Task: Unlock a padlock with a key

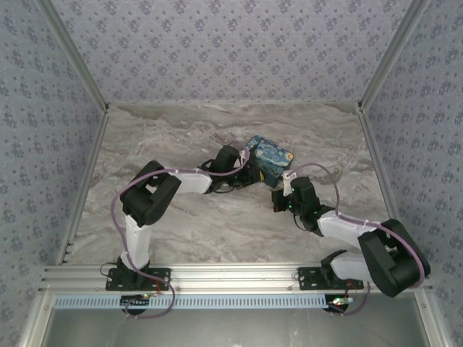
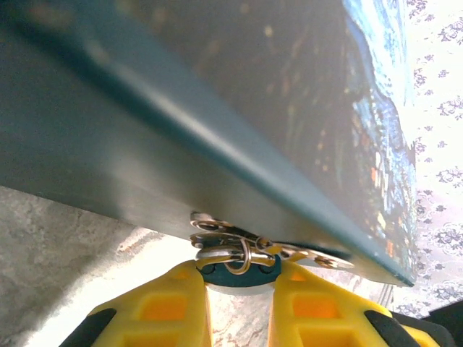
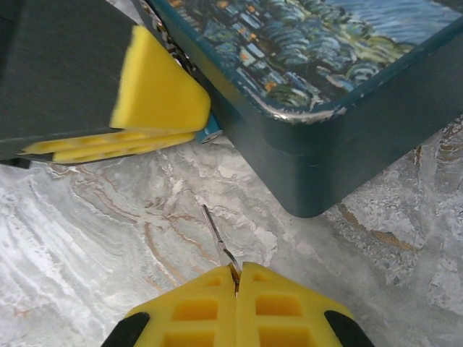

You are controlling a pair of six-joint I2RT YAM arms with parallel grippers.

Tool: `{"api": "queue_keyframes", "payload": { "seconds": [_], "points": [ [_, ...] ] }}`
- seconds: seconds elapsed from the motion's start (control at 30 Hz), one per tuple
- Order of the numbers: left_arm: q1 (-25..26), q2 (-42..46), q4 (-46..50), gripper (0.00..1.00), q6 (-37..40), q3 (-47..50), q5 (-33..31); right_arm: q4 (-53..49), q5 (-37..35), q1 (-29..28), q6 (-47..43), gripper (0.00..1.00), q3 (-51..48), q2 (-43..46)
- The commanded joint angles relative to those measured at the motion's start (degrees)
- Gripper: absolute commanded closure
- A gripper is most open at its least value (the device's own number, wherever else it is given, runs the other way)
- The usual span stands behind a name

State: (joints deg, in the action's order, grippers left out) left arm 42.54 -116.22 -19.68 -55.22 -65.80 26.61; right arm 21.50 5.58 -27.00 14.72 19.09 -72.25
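Observation:
The tiny teal padlock (image 2: 239,275) hangs by its silvery shackle (image 2: 224,253) from the metal hasp on the starry-night box (image 2: 289,108). My left gripper (image 2: 239,283) is shut on the padlock's body, one yellow finger (image 2: 173,303) on each side. In the right wrist view a teal end of the padlock (image 3: 210,134) pokes out under the left gripper's finger (image 3: 155,87). My right gripper (image 3: 237,269) is shut on the thin key (image 3: 215,233), whose blade points up toward the padlock, a short gap away. From above, the left gripper (image 1: 246,172) and right gripper (image 1: 281,194) meet at the box's near side.
The blue-and-yellow box (image 1: 271,157) lies on the marbled table (image 1: 217,231) just behind both grippers, its corner (image 3: 311,195) to the right of the key. Patterned walls (image 1: 231,43) close the table on three sides. Bare table lies left and right of the arms.

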Motion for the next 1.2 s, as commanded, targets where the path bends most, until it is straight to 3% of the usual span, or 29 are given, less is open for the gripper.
{"api": "queue_keyframes", "payload": {
  "seconds": [0.0,0.27,1.17],
  "points": [
    [0.3,3.7,-0.3,0.84,-2.1,0.1,2.0,3.7,-2.5,-0.6,-2.4,1.0,0.6,-1.9],
    [0.6,4.1,-0.3,0.84,-4.0,0.4,2.3,7.1,-4.1,-2.0,-2.8,1.0,1.8,-6.4],
    [0.9,4.2,-1.7,0.83,-6.0,0.5,2.2,12.5,-6.4,-2.9,-2.0,1.0,3.1,-9.3]
  ]
}}
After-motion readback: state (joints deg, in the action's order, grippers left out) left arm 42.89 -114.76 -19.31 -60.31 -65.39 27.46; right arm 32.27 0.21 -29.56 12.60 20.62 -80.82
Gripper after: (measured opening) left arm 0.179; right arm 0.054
